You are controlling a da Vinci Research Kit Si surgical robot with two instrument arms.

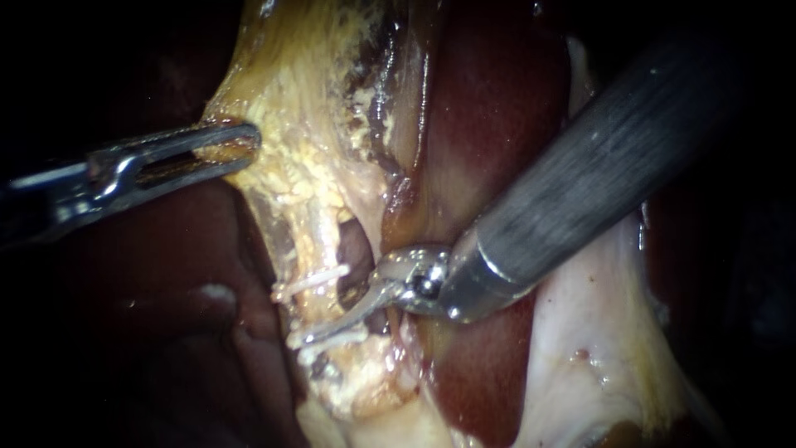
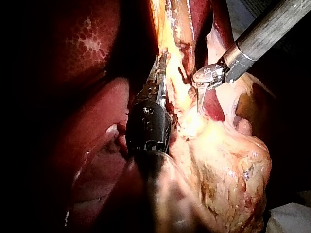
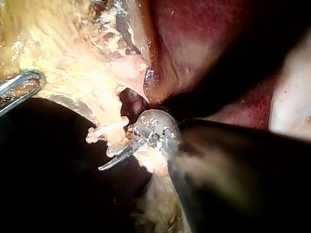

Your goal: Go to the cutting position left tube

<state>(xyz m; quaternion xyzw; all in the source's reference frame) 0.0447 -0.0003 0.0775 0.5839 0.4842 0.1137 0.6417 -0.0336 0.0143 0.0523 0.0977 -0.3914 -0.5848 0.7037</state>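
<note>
The left tube (image 1: 319, 241) runs down through yellow fatty tissue beside a dark window. It carries an upper white clip (image 1: 313, 280) and a lower white clip (image 1: 338, 337). My right instrument (image 1: 311, 336) comes in from the upper right. Its curved blades lie together across the tube, just above the lower clip, with the tip past the tube's left side. In the right wrist view the blades (image 3: 104, 166) pass just beyond a clip (image 3: 104, 131). My left instrument (image 1: 240, 149) is shut on the yellow gallbladder tissue (image 1: 290, 124) at the upper left, holding it taut.
Dark red liver (image 1: 489, 99) lies behind the right shaft and along the left side. Pale membrane (image 1: 580, 332) spreads under the right shaft. In the left wrist view the right instrument (image 2: 200, 104) stands beside the left jaws (image 2: 160, 73).
</note>
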